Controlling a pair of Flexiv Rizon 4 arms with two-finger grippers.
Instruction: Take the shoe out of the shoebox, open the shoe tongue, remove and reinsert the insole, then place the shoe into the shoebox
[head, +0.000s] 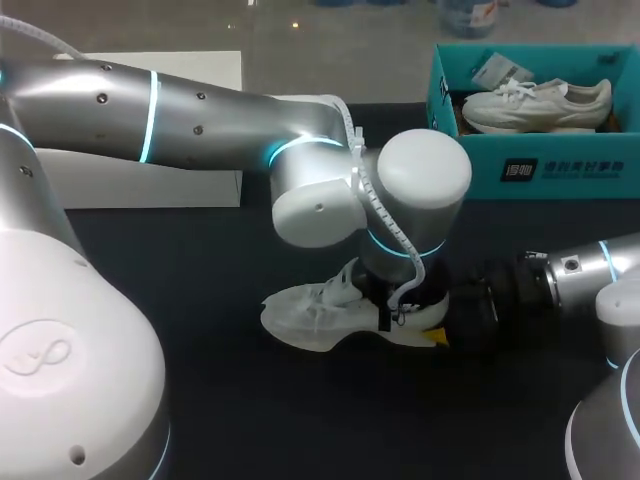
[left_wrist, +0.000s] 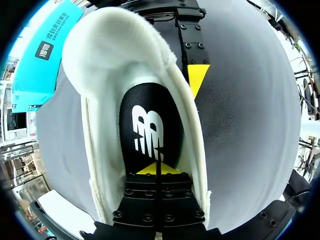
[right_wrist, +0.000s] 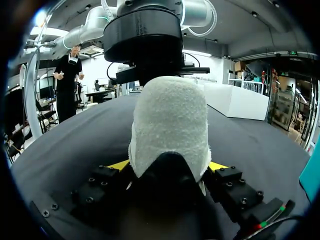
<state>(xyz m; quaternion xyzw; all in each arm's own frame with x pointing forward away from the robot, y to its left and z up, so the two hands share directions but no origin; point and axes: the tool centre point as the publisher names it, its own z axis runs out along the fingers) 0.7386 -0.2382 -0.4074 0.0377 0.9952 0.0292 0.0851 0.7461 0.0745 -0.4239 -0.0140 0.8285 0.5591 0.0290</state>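
With right gripper (right_wrist: 169, 165) clamping the heel of the white knit shoe (head: 310, 315) mid-frame, press the black foam insole (left_wrist: 147, 125) flat, heel to toe, using left gripper (left_wrist: 156, 170), tips pressed together.

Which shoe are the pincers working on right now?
The white shoe on the dark table, heel clamped in the right pincer; the other shoe lies in the teal shoebox.

White shoe (head: 310, 315) upright w/ black insole (left_wrist: 147, 112) in, teal shoebox (head: 470, 175) apart.
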